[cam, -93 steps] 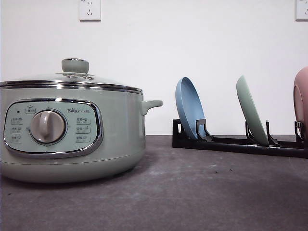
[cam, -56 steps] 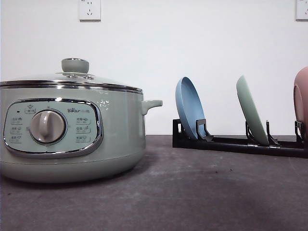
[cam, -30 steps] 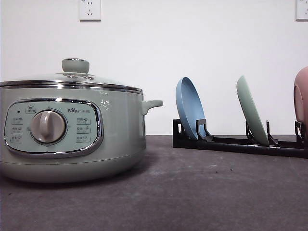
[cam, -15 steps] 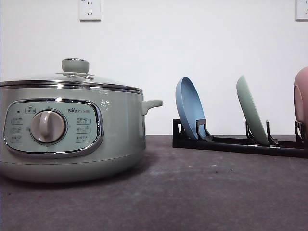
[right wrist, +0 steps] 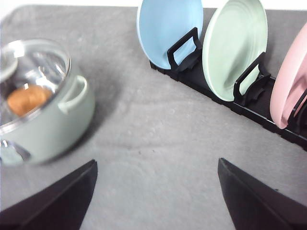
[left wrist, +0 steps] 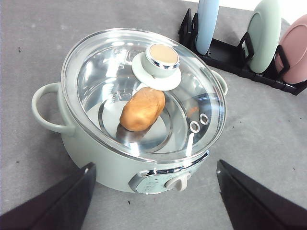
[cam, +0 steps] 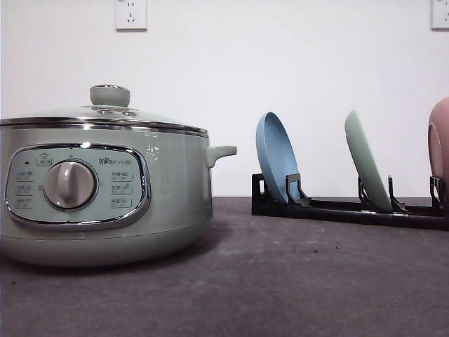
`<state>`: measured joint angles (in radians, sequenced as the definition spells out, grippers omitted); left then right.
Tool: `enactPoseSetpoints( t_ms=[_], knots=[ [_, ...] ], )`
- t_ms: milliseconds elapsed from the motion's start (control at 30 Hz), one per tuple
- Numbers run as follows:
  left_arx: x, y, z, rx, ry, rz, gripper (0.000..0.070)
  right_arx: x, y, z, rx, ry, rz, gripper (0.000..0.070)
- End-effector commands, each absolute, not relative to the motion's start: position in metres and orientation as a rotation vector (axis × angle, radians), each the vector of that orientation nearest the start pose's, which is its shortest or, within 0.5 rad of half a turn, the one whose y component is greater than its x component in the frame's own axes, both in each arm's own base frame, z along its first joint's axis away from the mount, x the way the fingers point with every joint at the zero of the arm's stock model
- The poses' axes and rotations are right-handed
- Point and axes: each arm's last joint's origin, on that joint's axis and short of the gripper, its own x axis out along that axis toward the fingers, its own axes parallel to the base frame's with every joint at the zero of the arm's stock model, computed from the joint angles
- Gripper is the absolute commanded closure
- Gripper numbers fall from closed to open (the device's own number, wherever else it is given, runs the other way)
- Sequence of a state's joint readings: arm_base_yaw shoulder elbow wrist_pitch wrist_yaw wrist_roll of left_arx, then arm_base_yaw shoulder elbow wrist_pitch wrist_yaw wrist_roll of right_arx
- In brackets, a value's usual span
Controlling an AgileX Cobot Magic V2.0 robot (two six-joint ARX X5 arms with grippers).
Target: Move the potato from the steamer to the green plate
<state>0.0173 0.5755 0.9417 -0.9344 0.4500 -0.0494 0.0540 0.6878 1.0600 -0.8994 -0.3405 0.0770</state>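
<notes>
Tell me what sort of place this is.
Probably a staged kitchen test bench, not a real kitchen: a steamer with a potato under its glass lid, a black rack holding the blue, green plate and pink plates, all on a bare grey table against a plain white wall.

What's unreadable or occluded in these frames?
- Potato: in the front view, hidden by the steamer wall.
- Pink plate: front view, cut off by the frame edge.
- Panel icons: too small to read.
- Steamer in the right wrist view: blurred, cropped at the edge.
</notes>
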Motion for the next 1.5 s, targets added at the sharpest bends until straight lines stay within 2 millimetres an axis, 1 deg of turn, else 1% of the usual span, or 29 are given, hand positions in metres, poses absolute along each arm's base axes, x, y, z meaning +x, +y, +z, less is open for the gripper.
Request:
enactPoseSetpoints(
  t_ms=[0,100,200,300,400,500,633,800,933,1067,1200,1300,1467],
  knots=[
    [0.085,-0.011,0.346,-0.164,0.538,-0.418,0.0185,0.114,0.016,0.378,0.189,0.527,0.358,0.0193],
    [0.085,-0.011,0.346,-0.164,0.539,-0.418,0.0185,0.134,0.017,0.391,0.198,0.519,0.356,0.0193],
    [0.085,-0.011,0.346,-0.164,0.538,-0.418,0.0185,0.159,0.019,0.404,0.202,0.521,0.355,0.0193],
    [0.085,-0.011,0.346,-0.164,0.538,-0.418,0.0185,0.187,0.020,0.412,0.210,0.530,0.352,0.0194],
    [0.085,-0.011,0.346,-0.164,0.538,-0.418,0.0185,0.220,0.022,0.416,0.216,0.548,0.350,0.0194],
    [0.085,-0.011,0.346,-0.164,0.538,-0.418,0.0185,0.253,0.024,0.413,0.223,0.573,0.346,0.0194],
    [0.085,-0.011,0.346,-0.164,0.538,-0.418,0.0185,0.293,0.026,0.404,0.228,0.613,0.341,0.0194],
    [0.085,-0.011,0.346,-0.165,0.539,-0.418,0.0185,0.333,0.029,0.389,0.240,0.636,0.335,0.0194],
    [0.085,-0.011,0.346,-0.165,0.539,-0.418,0.0185,0.356,0.030,0.376,0.248,0.653,0.323,0.0194],
    [0.085,-0.011,0.346,-0.165,0.539,-0.418,0.0185,0.374,0.030,0.362,0.248,0.649,0.304,0.0195],
    [0.085,-0.011,0.346,-0.164,0.539,-0.418,0.0185,0.387,0.031,0.349,0.251,0.657,0.291,0.0196],
    [0.085,-0.011,0.346,-0.164,0.539,-0.418,0.0185,0.396,0.031,0.338,0.250,0.668,0.272,0.0222],
    [0.085,-0.011,0.346,-0.164,0.539,-0.418,0.0185,0.408,0.032,0.321,0.267,0.705,0.263,0.0223]
  ],
)
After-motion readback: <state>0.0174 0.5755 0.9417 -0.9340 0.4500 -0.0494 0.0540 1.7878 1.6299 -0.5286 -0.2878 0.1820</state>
